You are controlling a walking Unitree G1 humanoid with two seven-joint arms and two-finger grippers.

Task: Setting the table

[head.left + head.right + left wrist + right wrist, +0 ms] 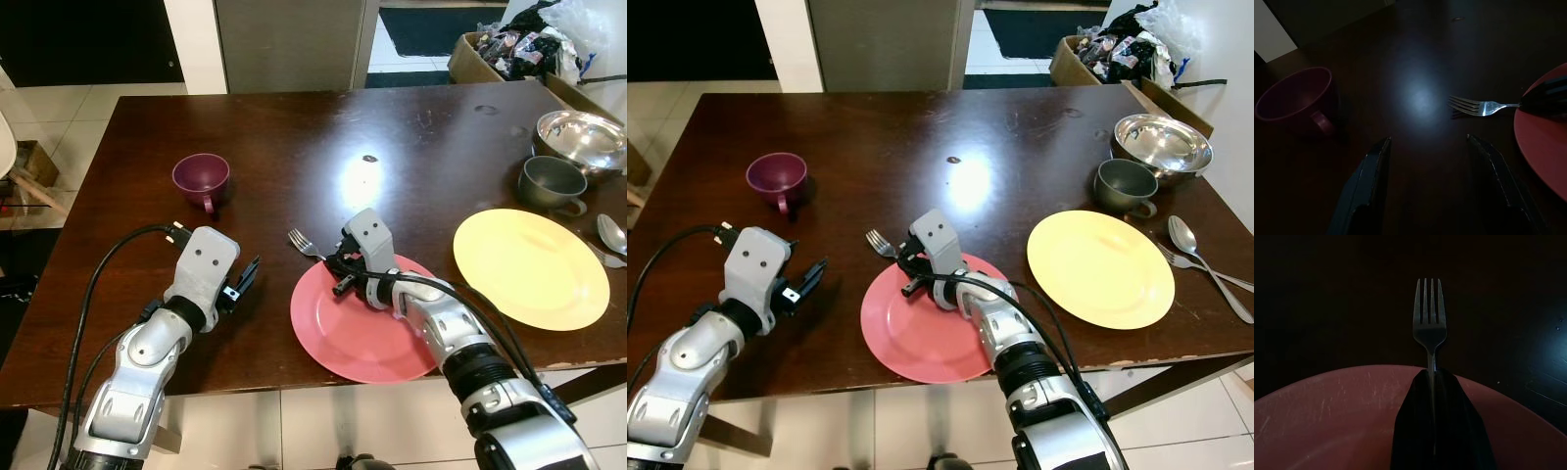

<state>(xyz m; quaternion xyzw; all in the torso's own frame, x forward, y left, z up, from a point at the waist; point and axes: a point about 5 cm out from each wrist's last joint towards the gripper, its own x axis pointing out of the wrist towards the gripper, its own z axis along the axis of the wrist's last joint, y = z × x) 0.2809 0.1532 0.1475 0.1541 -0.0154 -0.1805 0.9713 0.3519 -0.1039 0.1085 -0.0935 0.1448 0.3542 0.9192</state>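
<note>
Two black fingers of the right gripper (340, 274) pinch a silver metal fork (306, 244) over the round pink plate's (338, 343) rim, likely to lay it alongside; left gripper (245, 279) gapes empty

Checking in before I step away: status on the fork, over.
Right gripper shut on fork, over red plate rim, tines past it above table. Left gripper open, idle beside plate. Purple cup well clear.

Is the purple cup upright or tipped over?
Upright. The purple cup stands on its base on the table, its open mouth facing up and handle toward the robot.
</note>
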